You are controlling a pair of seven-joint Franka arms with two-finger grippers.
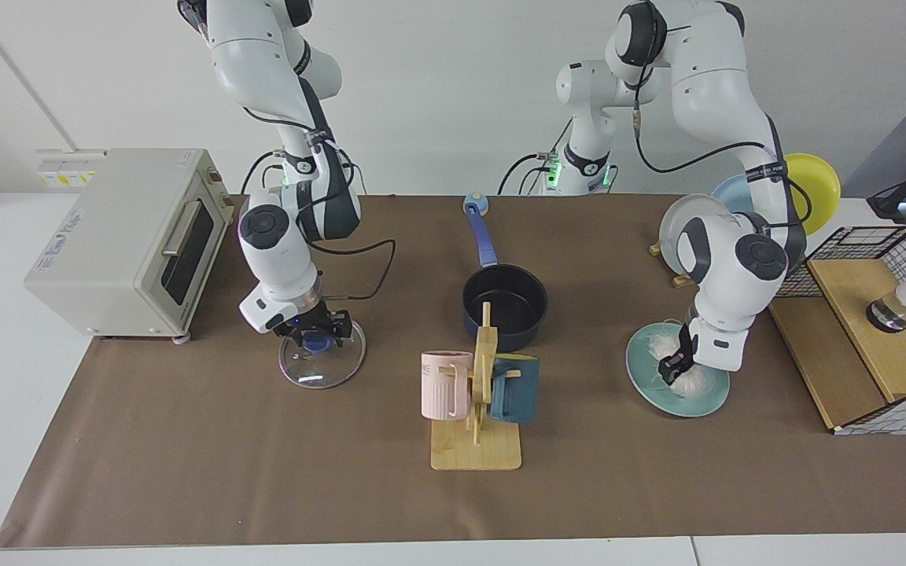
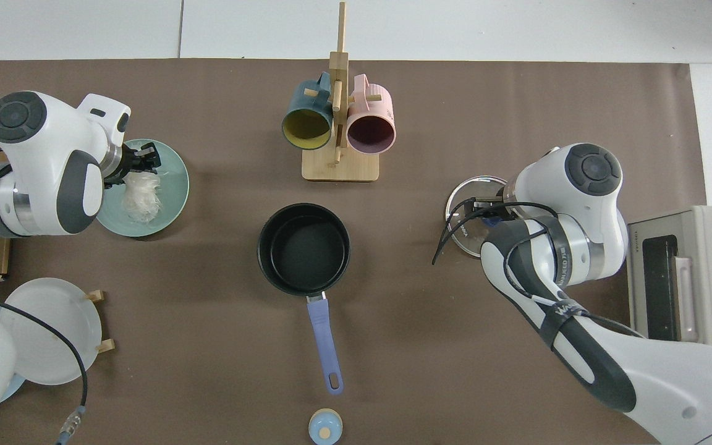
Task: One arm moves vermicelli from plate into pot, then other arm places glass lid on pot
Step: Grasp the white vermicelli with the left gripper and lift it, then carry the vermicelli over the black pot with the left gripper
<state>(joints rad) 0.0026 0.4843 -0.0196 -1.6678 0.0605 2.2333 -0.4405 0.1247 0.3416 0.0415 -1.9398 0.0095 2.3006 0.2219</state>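
The vermicelli [image 1: 690, 383] [image 2: 139, 198] lies as a white bundle on the teal plate [image 1: 702, 402] [image 2: 174, 185]. My left gripper [image 1: 671, 368] [image 2: 144, 159] is down at the bundle's edge, open, fingers touching the threads. The dark pot [image 1: 504, 303] [image 2: 303, 247] stands mid-table with nothing in it, its blue handle pointing toward the arms' bases. The glass lid [image 1: 319, 371] [image 2: 461, 198] lies flat on the mat. My right gripper [image 1: 318, 336] [image 2: 486, 210] is low over it, open, its fingers on either side of the blue knob [image 1: 315, 343].
A wooden mug rack [image 1: 476, 440] [image 2: 339, 167] with a pink and a teal mug stands in front of the pot. A toaster oven [image 1: 123, 236] sits beside the right arm. Grey, blue and yellow plates [image 1: 685, 228] and a wire-and-wood box [image 1: 870, 338] stand near the left arm.
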